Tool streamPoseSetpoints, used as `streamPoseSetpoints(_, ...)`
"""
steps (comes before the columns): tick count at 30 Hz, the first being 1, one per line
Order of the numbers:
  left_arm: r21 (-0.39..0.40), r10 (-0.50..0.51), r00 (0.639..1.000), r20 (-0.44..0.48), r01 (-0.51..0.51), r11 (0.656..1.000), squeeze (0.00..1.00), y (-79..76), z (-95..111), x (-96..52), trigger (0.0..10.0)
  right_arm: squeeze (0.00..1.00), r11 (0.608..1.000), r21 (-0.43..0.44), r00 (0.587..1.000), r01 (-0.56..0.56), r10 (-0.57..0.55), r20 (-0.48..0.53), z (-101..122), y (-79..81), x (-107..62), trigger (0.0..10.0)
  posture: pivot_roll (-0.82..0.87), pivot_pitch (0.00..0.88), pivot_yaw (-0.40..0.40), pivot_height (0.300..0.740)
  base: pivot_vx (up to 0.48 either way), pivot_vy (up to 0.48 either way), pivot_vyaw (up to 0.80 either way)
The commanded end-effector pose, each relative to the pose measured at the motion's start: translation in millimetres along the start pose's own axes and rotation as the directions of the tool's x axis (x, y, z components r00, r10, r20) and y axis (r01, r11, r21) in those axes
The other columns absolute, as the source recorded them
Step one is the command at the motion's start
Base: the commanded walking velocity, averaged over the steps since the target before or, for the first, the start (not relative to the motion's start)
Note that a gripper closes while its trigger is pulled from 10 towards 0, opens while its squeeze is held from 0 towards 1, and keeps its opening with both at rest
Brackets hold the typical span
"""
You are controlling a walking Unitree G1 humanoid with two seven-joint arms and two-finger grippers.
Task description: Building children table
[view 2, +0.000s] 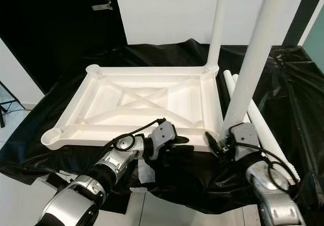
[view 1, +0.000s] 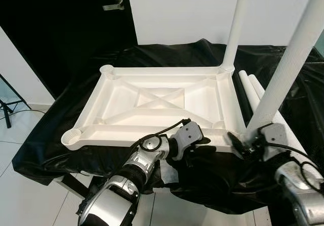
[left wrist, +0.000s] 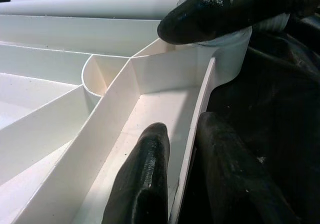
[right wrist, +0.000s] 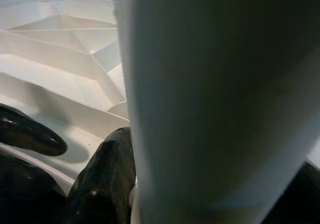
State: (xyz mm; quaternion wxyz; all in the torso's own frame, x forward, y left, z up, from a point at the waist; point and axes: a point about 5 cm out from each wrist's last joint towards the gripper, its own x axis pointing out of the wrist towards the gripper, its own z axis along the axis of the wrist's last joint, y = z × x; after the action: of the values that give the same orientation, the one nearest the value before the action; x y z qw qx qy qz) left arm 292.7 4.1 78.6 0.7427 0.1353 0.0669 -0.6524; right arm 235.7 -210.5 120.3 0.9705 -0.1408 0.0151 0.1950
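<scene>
Lying upside down on a black cloth (view 1: pixel 45 150), the white tabletop (view 1: pixel 152 104) shows its ribbed underside. Two white legs stand in its right-hand corners: far leg (view 1: pixel 235 24), near leg (view 1: pixel 288 64). Loose legs (view 1: pixel 253 92) lie just right of it. Left gripper (left wrist: pixel 182 154) clamps the near rim, one finger (left wrist: pixel 145 179) inside the frame, the other outside. Right gripper (view 1: pixel 242 144) sits at the near leg's base, not closed around it, one finger (right wrist: pixel 102 184) right beside it.
</scene>
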Motion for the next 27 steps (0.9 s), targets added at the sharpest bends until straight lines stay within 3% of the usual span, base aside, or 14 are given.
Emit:
streamPoseSetpoints(1, -0.12, -0.117, 0.978, -0.173, 0.097, 0.988, 0.0, -26.6, -42, -1.9, 10.0, 0.0, 0.984, 0.021, 0.984, -0.179, 0.179, 0.011, 2, 27.0, 5.4, 0.0, -0.18, 0.0, 0.059, 0.74, 0.0, 0.0, 0.0)
streamPoseSetpoints(7, -0.118, -0.116, 0.978, -0.175, 0.096, 0.988, 0.0, -25.5, -42, -2.8, 10.0, 0.0, 0.975, 0.083, 0.977, -0.204, 0.208, -0.04, -7, 23.6, 3.8, 0.0, -0.17, 0.0, 0.055, 0.74, 0.0, 0.0, 0.0)
streamPoseSetpoints(11, -0.119, -0.115, 0.977, -0.178, 0.095, 0.988, 0.0, -25.4, -42, -3.3, 10.0, 0.0, 0.974, 0.153, 0.983, -0.167, 0.177, -0.056, -16, 27.2, 4.3, 0.0, -0.17, 0.0, 0.053, 0.74, 0.0, 0.0, 0.0)
streamPoseSetpoints(13, -0.12, -0.116, 0.977, -0.178, 0.095, 0.988, 0.0, -25.7, -42, -3.1, 10.0, 0.0, 0.979, 0.185, 0.994, -0.081, 0.092, -0.052, -20, 36.3, 10.1, 0.0, -0.17, 0.0, 0.051, 0.74, 0.0, 0.0, 0.0)
streamPoseSetpoints(16, -0.12, -0.116, 0.977, -0.178, 0.095, 0.988, 0.0, -25.7, -42, -3.1, 10.0, 0.0, 0.979, 0.185, 0.994, -0.081, 0.092, -0.052, -20, 36.3, 10.1, 0.0, -0.17, 0.0, 0.051, 0.74, 0.0, 0.0, 0.0)
streamPoseSetpoints(17, -0.12, -0.116, 0.977, -0.178, 0.096, 0.988, 0.0, -25.8, -42, -3.0, 10.0, 0.0, 0.98, 0.193, 0.997, -0.046, 0.057, -0.049, -21, 38.8, 12.1, 0.0, -0.17, 0.0, 0.051, 0.74, 0.0, 0.0, 0.0)
streamPoseSetpoints(18, -0.12, -0.116, 0.978, -0.176, 0.096, 0.988, 0.0, -26.1, -42, -2.3, 10.0, 0.0, 0.964, 0.191, 0.983, 0.183, -0.183, -0.019, -18, 36.3, 13.7, 0.0, -0.16, 0.0, 0.046, 0.74, 0.0, 0.0, 0.0)
streamPoseSetpoints(19, -0.12, -0.116, 0.978, -0.176, 0.096, 0.988, 0.0, -26.1, -42, -2.3, 10.0, 0.0, 0.964, 0.191, 0.983, 0.183, -0.183, -0.019, -18, 36.3, 13.7, 0.0, -0.16, 0.0, 0.046, 0.74, 0.0, 0.0, 0.0)
streamPoseSetpoints(21, -0.122, -0.114, 0.979, -0.171, 0.094, 0.988, 0.0, -26.3, -41, -1.4, 10.0, 0.0, 0.86, 0.227, 0.887, 0.457, -0.461, -0.039, -20, 36.2, 9.6, 0.0, -0.16, 0.0, 0.047, 0.74, 0.0, 0.0, 0.0)
streamPoseSetpoints(22, -0.123, -0.114, 0.979, -0.17, 0.093, 0.988, 0.0, -26.4, -41, -1.1, 10.0, 0.0, 0.823, 0.232, 0.852, 0.518, -0.52, -0.058, -22, 36.8, 7.8, 0.0, -0.16, 0.0, 0.047, 0.74, 0.0, 0.0, 0.0)
streamPoseSetpoints(24, -0.124, -0.116, 0.979, -0.171, 0.095, 0.988, 0.0, -27.9, -43, -1.8, 10.0, 0.0, 0.768, 0.22, 0.798, 0.601, -0.593, -0.107, -28, 34.5, 1.8, 0.0, -0.15, 0.0, 0.043, 0.74, 0.0, 0.0, 0.0)
streamPoseSetpoints(25, -0.124, -0.116, 0.979, -0.171, 0.095, 0.988, 0.0, -27.9, -43, -1.8, 10.0, 0.0, 0.768, 0.22, 0.798, 0.601, -0.593, -0.107, -28, 34.5, 1.8, 0.0, -0.15, 0.0, 0.043, 0.74, 0.0, 0.0, 0.0)
streamPoseSetpoints(27, -0.13, -0.111, 0.979, -0.171, 0.089, 0.988, 0.0, -27.8, -44, -3.1, 10.0, 0.0, 0.725, 0.221, 0.757, 0.652, -0.637, -0.142, -33, 32.0, -3.8, 0.0, -0.15, 0.0, 0.043, 0.74, 0.0, 0.0, 0.0)
